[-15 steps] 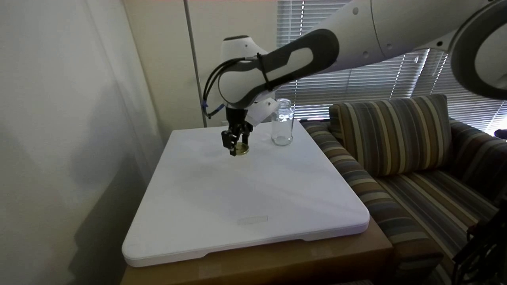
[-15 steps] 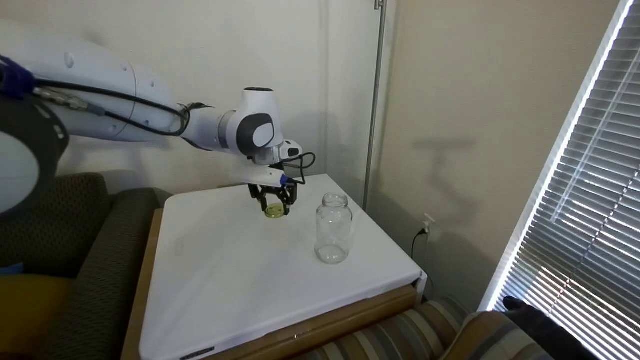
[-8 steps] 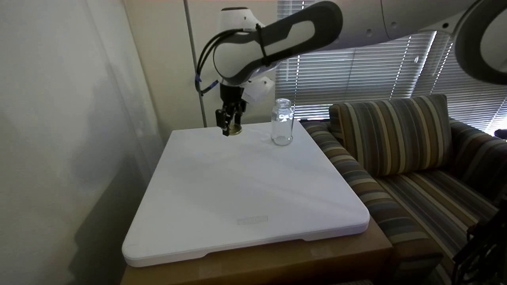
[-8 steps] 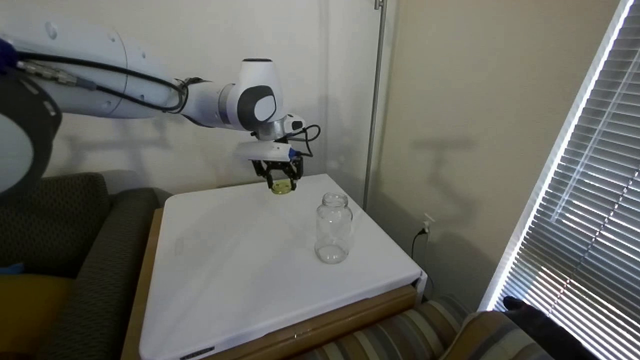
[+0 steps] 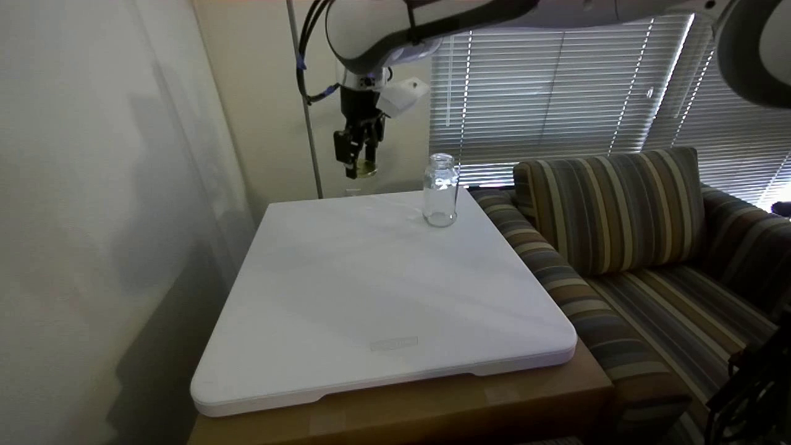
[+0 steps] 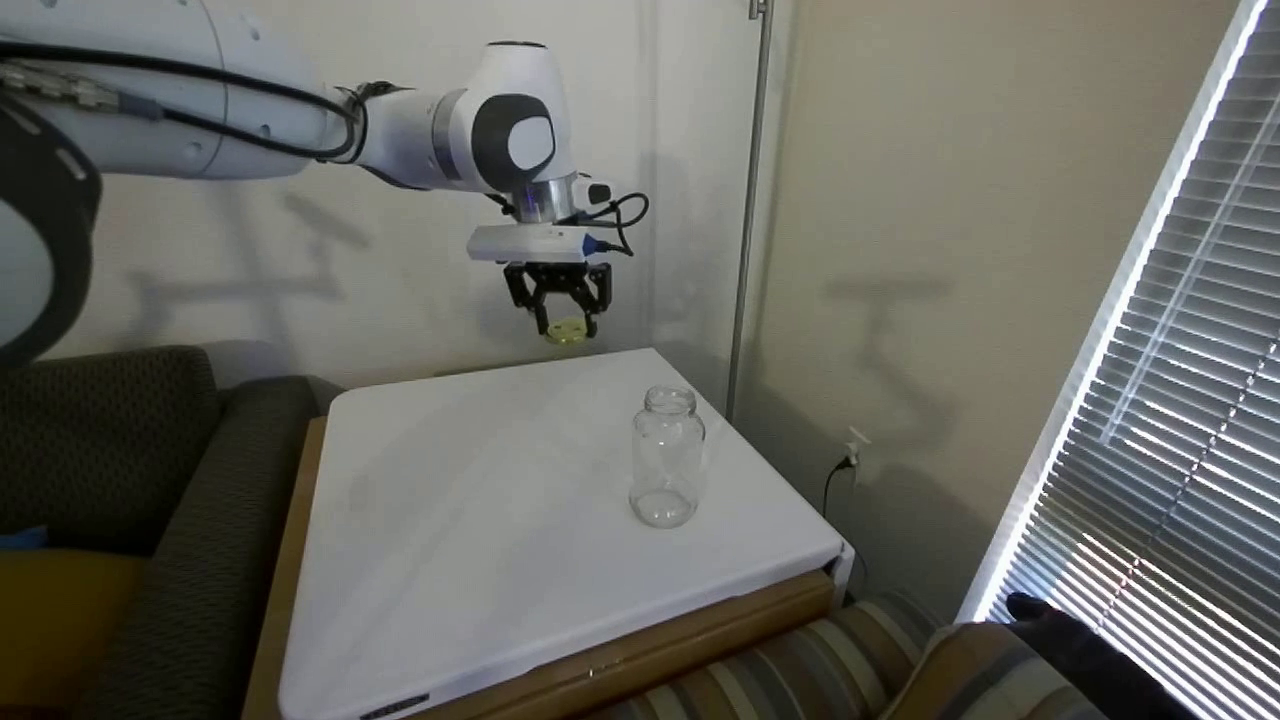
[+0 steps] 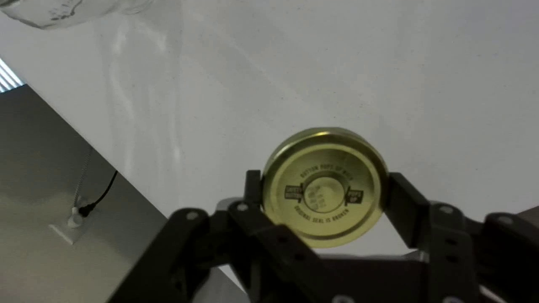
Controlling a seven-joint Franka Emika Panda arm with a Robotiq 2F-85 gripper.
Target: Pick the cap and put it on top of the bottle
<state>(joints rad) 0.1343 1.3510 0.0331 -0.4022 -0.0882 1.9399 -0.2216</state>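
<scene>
The cap is a round yellow-olive metal lid with dark print. It fills the space between my fingers in the wrist view (image 7: 322, 193) and shows in both exterior views (image 5: 367, 169) (image 6: 568, 331). My gripper (image 6: 567, 327) is shut on the cap by its opposite edges and holds it in the air, printed face toward the wrist camera. The bottle is a clear glass jar with an open mouth. It stands upright on the white table in both exterior views (image 5: 440, 193) (image 6: 667, 462), apart from the gripper. Only part of it shows at the top left of the wrist view (image 7: 71, 11).
The white table top (image 5: 383, 284) sits on a brown box (image 5: 401, 408). A striped sofa (image 5: 609, 210) adjoins one side. A wall (image 6: 900, 250) and a thin metal pole (image 6: 752, 220) stand behind. A power outlet with a plug (image 6: 856, 448) is on the wall.
My gripper has risen with the cap in it, from low over the table to well above it, and shifted slightly sideways. The bottle has not moved.
</scene>
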